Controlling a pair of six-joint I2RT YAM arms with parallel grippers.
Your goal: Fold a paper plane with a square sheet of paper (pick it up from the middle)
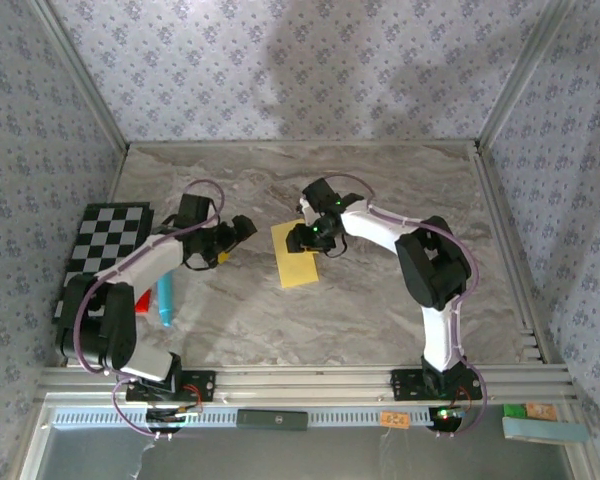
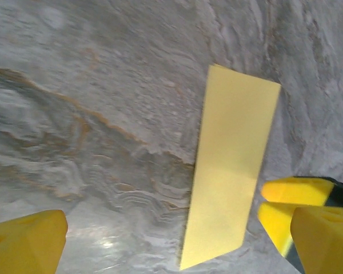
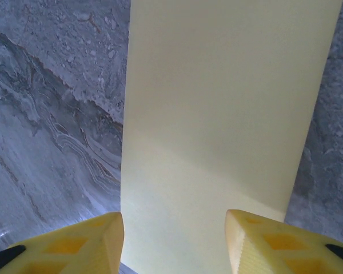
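Observation:
The square sheet of paper (image 1: 298,262) lies on the marble table as a yellow rectangle, narrower than it is long. In the left wrist view the paper (image 2: 231,165) runs as a long strip with one slanted near corner. My right gripper (image 1: 305,238) hovers at the strip's right long edge. Its jaws stand apart in the right wrist view, the gripper (image 3: 174,245) straddling the paper (image 3: 223,103) with nothing pinched. Whether the fingertips touch the sheet I cannot tell. My left gripper (image 1: 238,232) is wide open just left of the paper, empty (image 2: 174,242).
A black-and-white checkered board (image 1: 110,235) lies at the table's left edge. A blue pen (image 1: 165,300) and a red object (image 1: 143,300) lie beside the left arm. Patterned walls close in the back and both sides.

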